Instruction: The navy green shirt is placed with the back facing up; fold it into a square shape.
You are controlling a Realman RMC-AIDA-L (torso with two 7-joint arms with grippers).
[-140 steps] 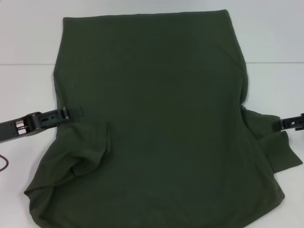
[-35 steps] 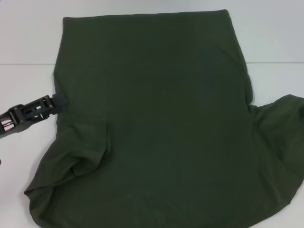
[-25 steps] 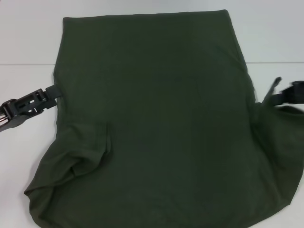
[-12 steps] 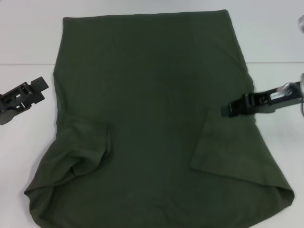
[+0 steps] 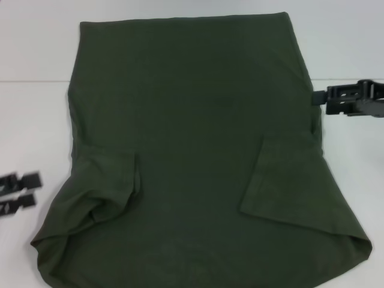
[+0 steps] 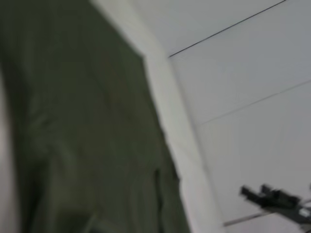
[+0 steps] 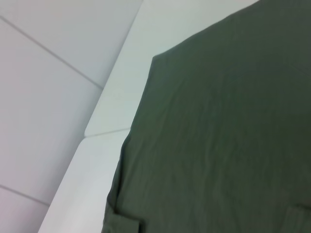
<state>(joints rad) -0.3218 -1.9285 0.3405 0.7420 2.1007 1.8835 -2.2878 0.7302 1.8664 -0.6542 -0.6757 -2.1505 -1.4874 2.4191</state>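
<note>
Black against the white table (image 5: 36, 120), the right gripper (image 5: 316, 97) sits at the right edge of the dark olive green shirt (image 5: 192, 120), its tip just touching or just beside the cloth at about mid-height of the garment; whether its fingers are apart or together cannot be told from the head view, and nothing is seen clamped in them; the left gripper (image 5: 33, 191) lies low at the left side of the table, well clear of the shirt's left edge, its two fingers (image 5: 23, 180) standing apart with a bare gap between them and holding nothing; the shirt lies spread flat across the middle of the table, its straight hem at the far side and its wider end toward the robot; on the right, the sleeve (image 5: 288, 180) is folded inward over the body of the shirt, lying flat with a clean slanting edge; on the left, the other sleeve (image 5: 108, 186) is also turned in over the body but sits rumpled, with a raised fold at its lower end; in the left wrist view the right gripper (image 6: 272, 198) shows far off beyond the shirt's edge; the right wrist view shows one corner of the shirt (image 7: 218, 121) resting on the table (image 7: 112, 107).
</note>
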